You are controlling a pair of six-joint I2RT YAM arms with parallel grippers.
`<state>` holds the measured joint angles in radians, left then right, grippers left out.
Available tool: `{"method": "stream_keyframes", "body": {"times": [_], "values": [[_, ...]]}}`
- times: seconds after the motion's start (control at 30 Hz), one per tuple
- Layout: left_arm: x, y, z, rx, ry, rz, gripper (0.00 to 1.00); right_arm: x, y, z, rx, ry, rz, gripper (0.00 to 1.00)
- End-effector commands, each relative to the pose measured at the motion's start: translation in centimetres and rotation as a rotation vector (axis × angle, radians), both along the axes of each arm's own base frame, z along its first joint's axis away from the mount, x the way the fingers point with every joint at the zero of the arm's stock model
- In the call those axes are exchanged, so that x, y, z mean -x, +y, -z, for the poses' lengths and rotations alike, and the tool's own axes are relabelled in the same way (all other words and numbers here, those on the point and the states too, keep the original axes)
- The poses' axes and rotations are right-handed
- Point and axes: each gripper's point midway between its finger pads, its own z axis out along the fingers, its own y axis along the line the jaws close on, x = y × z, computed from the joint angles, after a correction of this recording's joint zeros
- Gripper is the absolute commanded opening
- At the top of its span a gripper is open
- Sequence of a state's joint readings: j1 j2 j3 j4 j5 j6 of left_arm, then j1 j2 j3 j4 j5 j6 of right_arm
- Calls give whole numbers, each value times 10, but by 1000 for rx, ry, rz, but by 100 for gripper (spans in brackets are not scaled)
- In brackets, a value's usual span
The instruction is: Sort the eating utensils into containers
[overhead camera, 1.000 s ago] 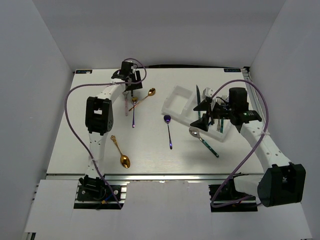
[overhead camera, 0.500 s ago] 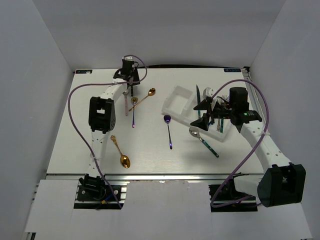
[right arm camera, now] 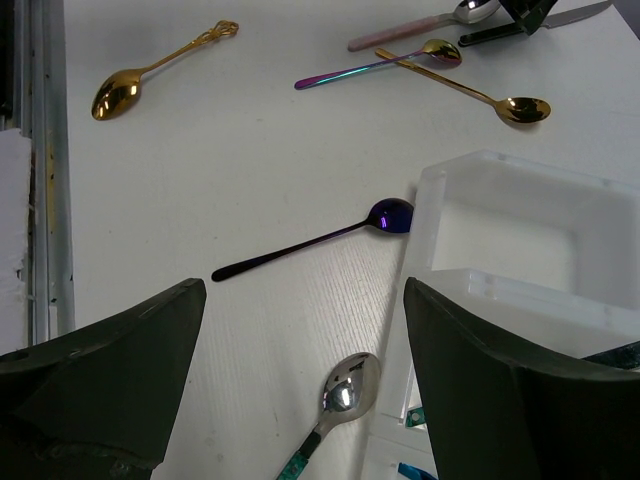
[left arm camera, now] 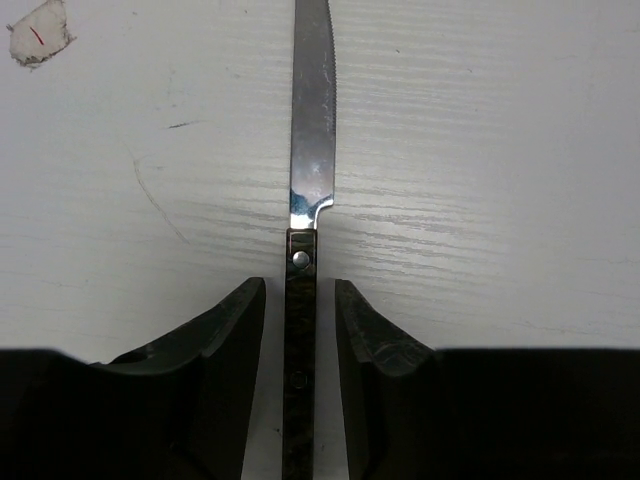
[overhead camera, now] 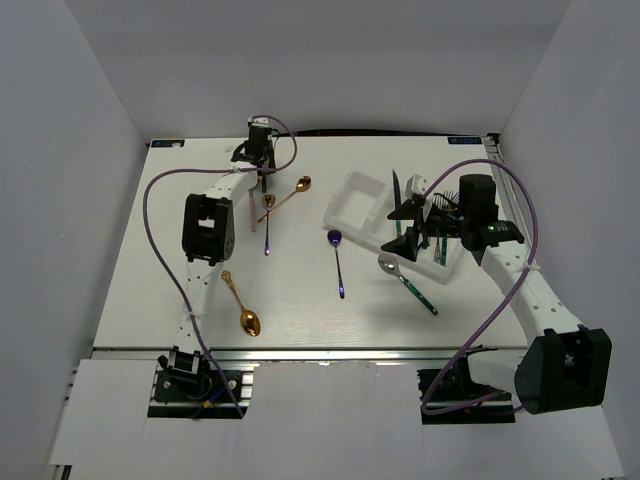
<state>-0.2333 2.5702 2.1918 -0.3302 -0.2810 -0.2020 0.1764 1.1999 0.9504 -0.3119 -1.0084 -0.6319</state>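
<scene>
Your left gripper (left arm camera: 300, 292) straddled the knife (left arm camera: 312, 150) handle, far left, jaws half closed, slim gaps either side. Your right gripper (right arm camera: 302, 300) gaped empty beside the tray (right arm camera: 520, 170).

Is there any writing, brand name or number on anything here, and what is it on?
No text can be read anywhere.
Scrap of white tape on the table: only a short red stroke, no letter.
Knife blade: no stamp or brand shows.
Left arm and right arm: any print is too small to read.
</scene>
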Motion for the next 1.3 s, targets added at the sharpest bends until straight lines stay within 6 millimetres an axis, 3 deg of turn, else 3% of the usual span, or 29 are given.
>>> {"method": "stream_keyframes", "body": {"times": [0.0,0.3,0.53,0.67,0.87,1.03,1.13,1.2,1.23,1.27], "values": [[-1,-3,-11,-39,-27,15,45,-2,-1,-2,-6,-21,-5,86],[8,-11,6,-78,12,49,34,-2,-3,-2,-9,-19,1,86],[10,-12,-6,-70,-2,51,10,-3,-6,-4,-13,-20,7,86],[8,-20,-41,-24,-52,74,0,-4,-7,-4,-14,-19,14,86],[10,-36,-91,82,-122,112,0,-7,-11,-3,-17,-18,30,86],[17,-49,-152,168,-210,158,0,-10,-17,-2,-22,-10,50,86],[28,-58,-183,220,-247,198,0,-13,-22,-4,-26,-10,69,86],[39,-67,-185,273,-235,221,0,-15,-25,-4,-28,-10,83,86],[48,-78,-206,331,-264,268,0,-18,-30,-6,-30,-20,101,86],[55,-87,-211,372,-266,288,0,-19,-33,-8,-34,-19,114,85]]}}
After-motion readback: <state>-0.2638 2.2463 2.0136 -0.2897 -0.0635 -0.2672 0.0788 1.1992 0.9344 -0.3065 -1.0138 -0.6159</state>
